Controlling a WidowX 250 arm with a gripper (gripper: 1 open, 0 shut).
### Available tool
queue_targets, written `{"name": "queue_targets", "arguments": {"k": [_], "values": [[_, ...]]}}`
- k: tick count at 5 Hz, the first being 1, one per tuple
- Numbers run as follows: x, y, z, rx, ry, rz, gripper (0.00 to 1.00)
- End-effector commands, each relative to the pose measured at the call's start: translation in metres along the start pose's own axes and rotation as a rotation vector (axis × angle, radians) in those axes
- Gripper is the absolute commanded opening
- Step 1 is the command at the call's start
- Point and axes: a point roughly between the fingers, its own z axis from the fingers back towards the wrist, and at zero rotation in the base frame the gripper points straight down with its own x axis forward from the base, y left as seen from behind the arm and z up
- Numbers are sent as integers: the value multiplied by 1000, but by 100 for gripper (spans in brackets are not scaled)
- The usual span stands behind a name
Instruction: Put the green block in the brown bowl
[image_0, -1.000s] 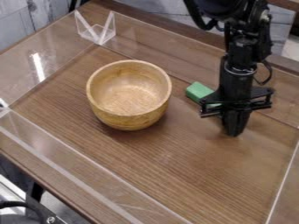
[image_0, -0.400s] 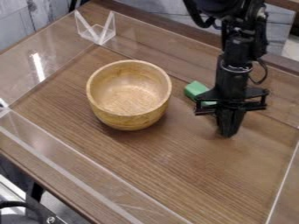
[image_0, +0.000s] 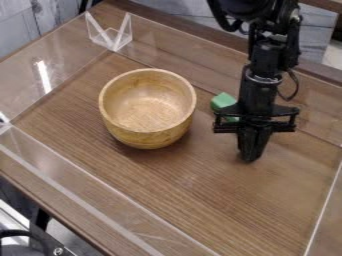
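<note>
The brown bowl (image_0: 147, 108) sits upright on the wooden desk (image_0: 154, 190), a little toward eleven o'clock from the middle of the view, its pale tan inside facing up and nothing to be seen lying in it. The green block (image_0: 225, 102) is on the desk at about two o'clock from the middle — just beside the bowl, off the bowl's three o'clock side, and apart from it. Only part of the block shows; the rest is hidden behind the black hand (image_0: 250, 157), which hangs in front of it from the robot arm (image_0: 271, 45) coming in from one o'clock.

The hand points down, its lower end toward four o'clock from the middle of the view, low over the desk or touching it; which of the two I cannot tell. It is closed, and the block shows behind it rather than at its tip. Whether any part of the hand touches the block is hidden.

A clear, thin-edged container (image_0: 110, 32) stands near the far edge of the desk, at eleven o'clock, well apart from the hand. Behind the arm, at one o'clock, there is a pale grey shape (image_0: 315, 38), partly covered and too unclear to name. Down at seven o'clock, beyond the desk's edge, dark cables (image_0: 24, 236) curve over a pale surface.
</note>
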Motion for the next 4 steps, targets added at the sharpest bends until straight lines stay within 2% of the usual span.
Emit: {"name": "queue_targets", "arguments": {"k": [1,3,4], "values": [[-2,3,37,-42,-36,-24,0],[-9,19,64,-37,-15,-48,0],[-4,38,83,-61,-18,-37,0]]}}
